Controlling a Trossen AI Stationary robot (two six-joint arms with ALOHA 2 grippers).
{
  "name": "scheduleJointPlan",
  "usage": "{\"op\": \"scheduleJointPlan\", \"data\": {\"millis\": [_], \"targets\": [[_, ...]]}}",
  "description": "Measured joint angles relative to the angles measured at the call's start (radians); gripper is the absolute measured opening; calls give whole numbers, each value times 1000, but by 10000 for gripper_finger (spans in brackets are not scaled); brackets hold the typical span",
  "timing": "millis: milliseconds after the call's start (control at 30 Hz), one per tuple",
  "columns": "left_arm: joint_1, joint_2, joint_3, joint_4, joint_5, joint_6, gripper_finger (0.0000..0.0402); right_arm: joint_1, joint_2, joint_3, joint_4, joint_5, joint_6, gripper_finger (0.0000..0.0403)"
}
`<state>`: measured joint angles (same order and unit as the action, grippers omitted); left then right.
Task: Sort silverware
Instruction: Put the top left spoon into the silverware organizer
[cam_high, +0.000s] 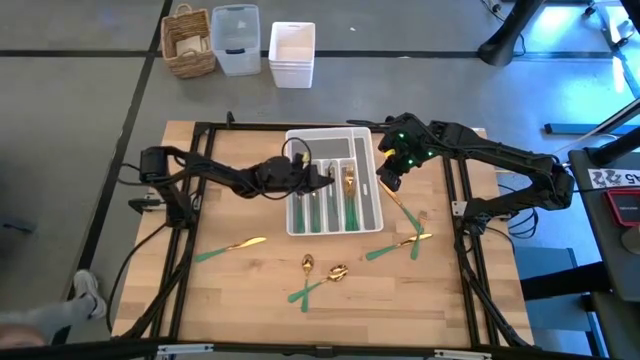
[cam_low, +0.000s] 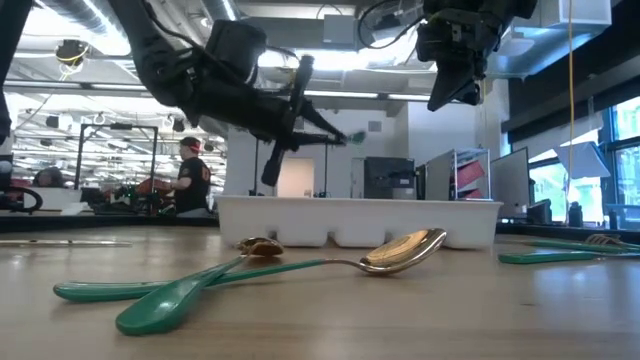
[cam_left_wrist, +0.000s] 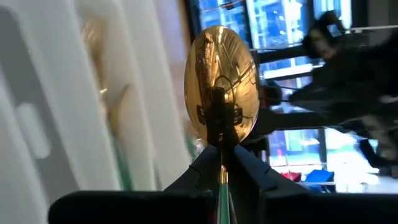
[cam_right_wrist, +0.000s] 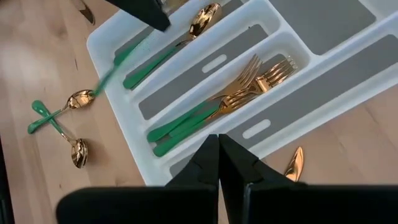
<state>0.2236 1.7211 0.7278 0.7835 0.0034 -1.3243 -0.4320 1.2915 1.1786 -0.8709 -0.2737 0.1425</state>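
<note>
Nearest, two crossed spoons (cam_low: 250, 268) lie on the wooden table (cam_high: 230, 290). Behind them, over the white cutlery tray (cam_high: 371, 215), the left gripper (cam_high: 327, 176) is clamped on a gold-headed spoon (cam_left_wrist: 222, 93), bowl jutting beyond its fingertips. Farther right, the right gripper (cam_high: 386, 182) hovers pressed together, empty, beside the tray.

Most of the counter (cam_high: 230, 290) in the lower left of the high view is open, just one utensil (cam_high: 232, 246) lying there. Lower middle is tighter: two crossed spoons (cam_high: 318, 277) sit just below the tray (cam_high: 296, 222). Lower right has more silverware (cam_high: 400, 243) scattered near the tray's corner. Above the tray, both arms crowd in, the left gripper (cam_high: 330, 176) over the slots holding a spoon (cam_left_wrist: 221, 87), the right gripper (cam_high: 388, 180) at its right edge.
</note>
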Motion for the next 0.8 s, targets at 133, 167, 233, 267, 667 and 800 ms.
{"op": "scheduleJointPlan", "data": {"millis": [133,167,233,267,667,800], "targets": [[22,-67,1,-105,21,52,7,0,0,0,-1,0,0,5],[28,-90,1,-143,22,65,6,0,0,0,0,0,0,5],[39,-140,1,-244,22,90,8,0,0,0,0,0,0,5],[44,-162,1,-296,22,105,11,0,0,0,-1,0,0,5],[-8,-149,2,-547,-44,66,18,0,0,0,3,0,0,5],[-14,-110,3,-544,-50,58,18,0,0,0,4,1,0,5]]}}
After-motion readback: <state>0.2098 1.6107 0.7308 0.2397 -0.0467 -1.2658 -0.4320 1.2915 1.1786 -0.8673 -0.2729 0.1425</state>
